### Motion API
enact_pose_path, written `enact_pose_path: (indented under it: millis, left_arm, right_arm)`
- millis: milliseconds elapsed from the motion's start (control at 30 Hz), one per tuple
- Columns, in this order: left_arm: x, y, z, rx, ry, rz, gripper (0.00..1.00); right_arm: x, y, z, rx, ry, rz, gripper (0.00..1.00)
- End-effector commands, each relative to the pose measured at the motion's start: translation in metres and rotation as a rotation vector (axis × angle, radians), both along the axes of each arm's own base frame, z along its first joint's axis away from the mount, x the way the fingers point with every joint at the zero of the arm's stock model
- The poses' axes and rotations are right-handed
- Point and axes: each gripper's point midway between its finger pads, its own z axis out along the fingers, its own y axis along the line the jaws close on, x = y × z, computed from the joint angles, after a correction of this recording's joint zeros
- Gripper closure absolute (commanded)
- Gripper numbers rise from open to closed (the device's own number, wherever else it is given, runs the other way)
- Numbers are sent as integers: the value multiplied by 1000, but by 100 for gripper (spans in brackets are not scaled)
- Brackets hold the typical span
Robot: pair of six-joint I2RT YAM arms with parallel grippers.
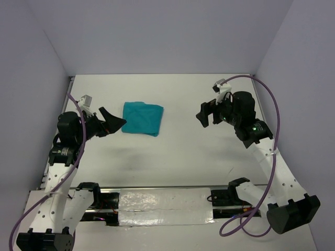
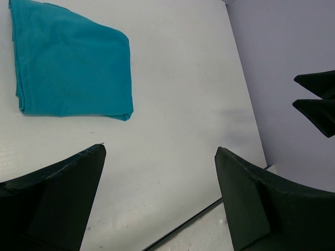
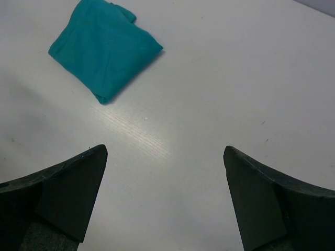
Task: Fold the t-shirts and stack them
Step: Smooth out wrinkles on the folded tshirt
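A teal t-shirt point(image 1: 142, 118) lies folded into a small flat packet on the white table, left of centre. It shows at the upper left in the left wrist view point(image 2: 70, 68) and in the right wrist view point(image 3: 104, 47). My left gripper point(image 1: 116, 123) hovers just left of the t-shirt, open, with nothing between its fingers point(image 2: 57, 193). My right gripper point(image 1: 205, 116) hangs well to the right of the cloth, open and empty, its fingers point(image 3: 267, 198) wide apart over bare table.
Pale walls enclose the white table point(image 1: 178, 151) on the left, back and right. The arm bases and a dark rail with a foil-covered strip point(image 1: 162, 206) run along the near edge. A purple cable point(image 1: 275, 120) loops off the right arm.
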Motion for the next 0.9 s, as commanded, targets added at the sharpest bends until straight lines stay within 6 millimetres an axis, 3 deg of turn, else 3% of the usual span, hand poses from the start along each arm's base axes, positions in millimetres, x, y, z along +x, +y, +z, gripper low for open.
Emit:
enact_pose_path:
  millis: [0,867]
  left_arm:
    - [-2,-1,5,4,-32,-11,0]
    - [-4,1,3,20,-31,-7,1]
  right_arm:
    - [7,-2,13,22,-50,-31,1]
    - [10,-5,1,10,-43,-49,0]
